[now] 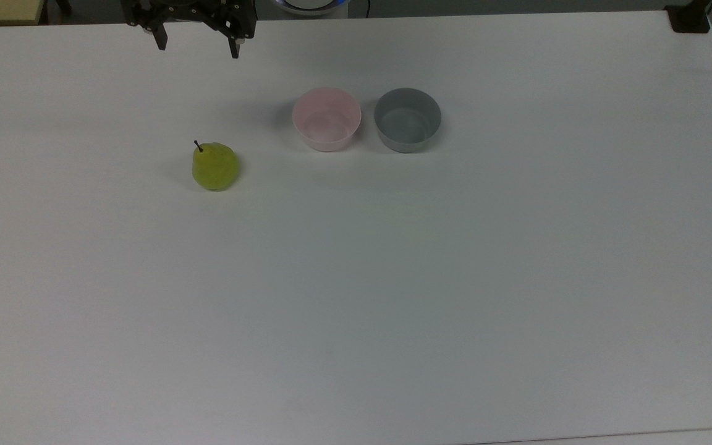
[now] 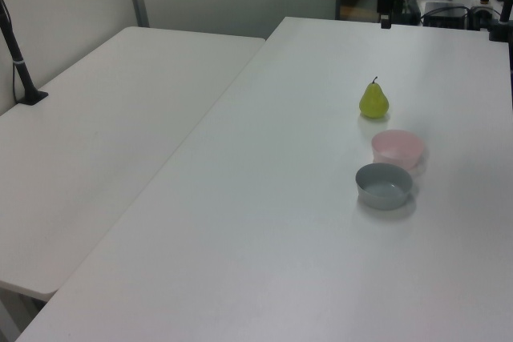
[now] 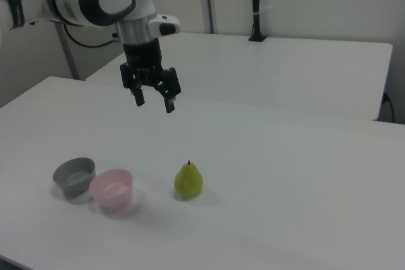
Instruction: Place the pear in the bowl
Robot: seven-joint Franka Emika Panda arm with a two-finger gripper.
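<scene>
Pear [image 1: 215, 167] stands upright on the white worktop [image 1: 393, 278], its short dark stem pointing up, nothing touching it. The pale pink bowl [image 1: 326, 118] sits well apart from it, towards the top view's right and a little farther back, and a grey bowl [image 1: 407, 118] of the same shape stands just beside the pink one on its far side from the pear; the two bowls are close but I can't tell whether their rims touch. Both bowls look empty. From the right view the order runs the other way: grey bowl [image 3: 74, 176], pink bowl [image 3: 112, 189], then the pear [image 3: 188, 180]. The robot's hand [image 3: 154, 101] hangs in the air above the worktop, behind the pear and clear of everything, its two black fingers [image 3: 169, 104] spread apart and pointing down with nothing between them. In the top view the hand [image 1: 198, 48] sits at the worktop's far edge. A second white table [image 2: 96, 142] adjoins the worktop along one long side
</scene>
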